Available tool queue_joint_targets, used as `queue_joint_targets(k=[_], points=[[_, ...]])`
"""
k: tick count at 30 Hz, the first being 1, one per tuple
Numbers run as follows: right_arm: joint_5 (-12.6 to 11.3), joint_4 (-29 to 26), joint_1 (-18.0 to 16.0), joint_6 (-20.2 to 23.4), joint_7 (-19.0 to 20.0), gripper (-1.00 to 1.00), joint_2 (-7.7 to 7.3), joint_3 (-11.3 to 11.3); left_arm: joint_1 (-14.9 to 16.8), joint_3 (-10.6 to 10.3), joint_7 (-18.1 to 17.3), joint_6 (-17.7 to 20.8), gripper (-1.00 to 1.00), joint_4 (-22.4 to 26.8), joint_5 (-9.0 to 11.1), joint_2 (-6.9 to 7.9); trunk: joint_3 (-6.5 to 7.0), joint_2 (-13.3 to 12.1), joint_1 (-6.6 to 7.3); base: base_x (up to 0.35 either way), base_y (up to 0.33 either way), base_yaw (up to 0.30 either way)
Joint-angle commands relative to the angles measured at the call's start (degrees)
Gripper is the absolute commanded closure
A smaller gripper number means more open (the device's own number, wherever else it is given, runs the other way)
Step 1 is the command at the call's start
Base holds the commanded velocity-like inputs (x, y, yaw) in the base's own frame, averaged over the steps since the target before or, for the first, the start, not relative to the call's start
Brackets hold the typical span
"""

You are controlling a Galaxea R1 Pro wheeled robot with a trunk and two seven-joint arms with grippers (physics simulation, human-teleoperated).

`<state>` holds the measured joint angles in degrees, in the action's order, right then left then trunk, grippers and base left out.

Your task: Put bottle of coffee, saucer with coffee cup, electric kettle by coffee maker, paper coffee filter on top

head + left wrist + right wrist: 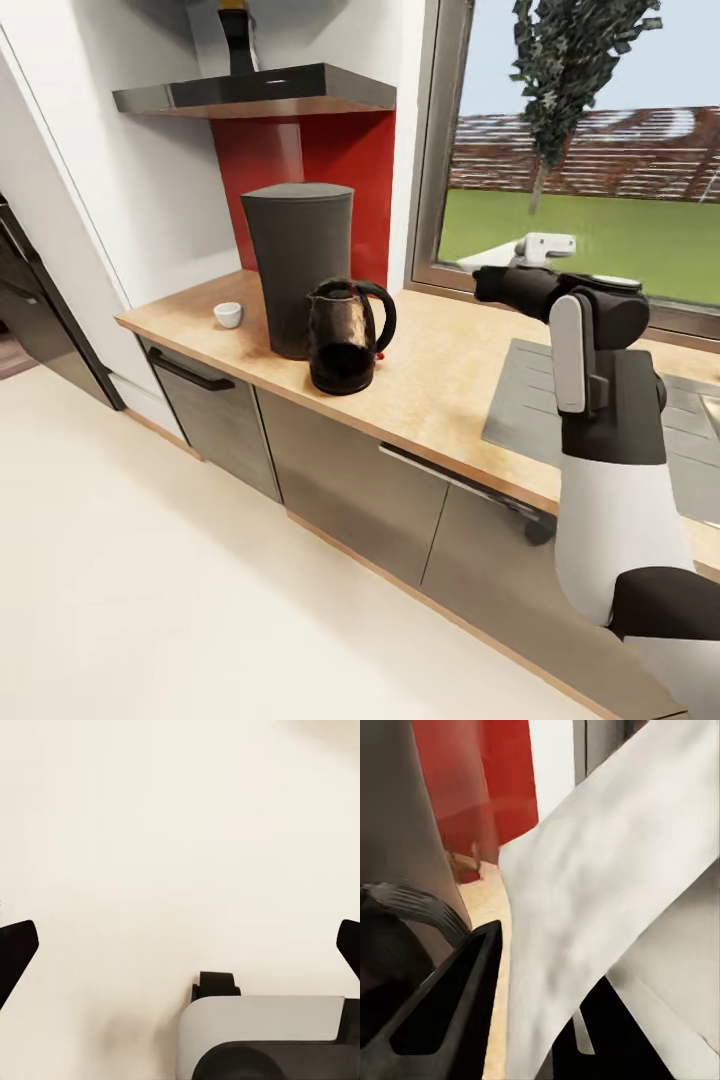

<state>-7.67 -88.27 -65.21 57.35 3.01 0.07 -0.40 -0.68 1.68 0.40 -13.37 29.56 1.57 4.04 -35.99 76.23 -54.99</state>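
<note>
Right wrist view: right tool (547, 1020) clamps paper coffee filter (600, 892); left tool (180, 945) gapes, empty.

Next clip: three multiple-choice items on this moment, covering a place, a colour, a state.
1. Where is the coffee cup? A) on the kitchen countertop beside the coffee maker B) on the shelf C) in the sink
2. The wall panel behind the coffee maker is: A) blue B) red C) green
3. The left pincer is: A) shut on the cup B) shut on the kettle C) open, empty
Answers: A, it stands on the wood top; B, bright red; C, fingers wide apart, nothing between.
</note>
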Motion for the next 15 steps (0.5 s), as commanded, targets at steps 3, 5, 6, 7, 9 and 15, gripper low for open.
queue_joint_targets(k=[3, 5, 6, 7, 9, 15], points=[[-0.91, -0.11, 1.04, 0.14, 10.35, 1.0, -0.05, -0.71, -0.03, -0.04, 0.04, -0.08, -1.0, 0.03, 0.1, 0.0, -0.04, 0.03, 0.0, 0.0, 0.0, 0.003], [-1.18, -0.13, 2.1, 0.06, 17.46, 1.0, -0.11, -3.98, -0.03, -0.07, 0.04, -0.08, -1.0, 0.0, 0.05, 0.0, -0.04, 0.03, 0.0, 0.0, 0.0, 0.001], [-1.22, -0.13, 2.26, 0.05, 18.97, 1.0, -0.12, -4.86, -0.03, -0.08, 0.04, -0.08, -1.0, -0.01, 0.04, 0.0, -0.04, 0.03, 0.0, 0.0, 0.0, 0.0], [-1.27, -0.14, 2.5, 0.05, 21.92, 1.0, -0.13, -6.32, -0.03, -0.08, 0.04, -0.08, -1.0, -0.01, 0.03, 0.0, -0.04, 0.03, 0.0, 0.0, 0.0, 0.0], [-1.09, -0.14, 3.61, 0.0, 27.38, 1.0, -0.15, -8.18, -0.03, -0.07, 0.04, -0.08, -1.0, -0.02, 0.01, 0.0, -0.04, 0.03, 0.0, -0.014, -0.005, 0.0], [-0.95, -0.15, 6.14, -0.12, 30.06, 1.0, -0.15, -8.98, -0.03, -0.07, 0.04, -0.14, -1.0, -0.03, 0.01, 0.0, -0.04, 0.03, 0.0, -0.161, -0.124, 0.0]])
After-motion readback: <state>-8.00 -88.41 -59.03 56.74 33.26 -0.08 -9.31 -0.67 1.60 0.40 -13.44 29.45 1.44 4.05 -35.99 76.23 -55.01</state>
